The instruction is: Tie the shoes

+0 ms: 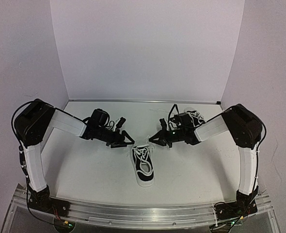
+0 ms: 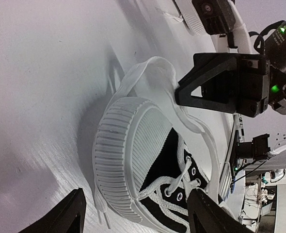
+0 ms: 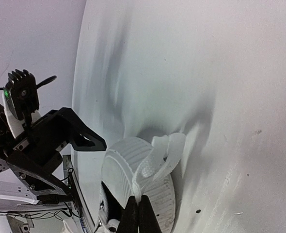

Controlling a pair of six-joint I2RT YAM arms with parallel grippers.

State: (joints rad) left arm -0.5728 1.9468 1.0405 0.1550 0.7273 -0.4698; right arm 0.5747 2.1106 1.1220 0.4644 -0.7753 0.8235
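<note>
- Top external view is showing one shoe (image 1: 144,167) lying in the middle of the desk (image 1: 85,165), between the two arms. Its long side is running from near to far. Its white toe cap (image 2: 128,150) is pointing to the far side, toward the claws.
- The right claw (image 3: 138,216) is pinching a white lace (image 3: 158,158). Its two fingers are pressing together with the lace squeezed between them. From there the lace is looping up and over the toe cap.
- The left claw (image 2: 138,213) is standing wide open and is holding nothing. In the left wrist view the toe of the shoe is sitting in line with the gap between its two fingers. The fingers are not touching the shoe, as far as I can see.
- Both claws are hanging just past the toe with their tips facing each other. The left claw is on the left of the toe and the right claw is on the right.
- I am thinking the next move is turning on the lace loop. It is lying between the open left claw and the shut right claw, and it is closer to the right one. To catch it, the left claw is probably needing to reach across the toe, toward the right.
- The other shoe (image 1: 195,116) is sitting far back on the right, partly hiding behind the right arm.
</note>
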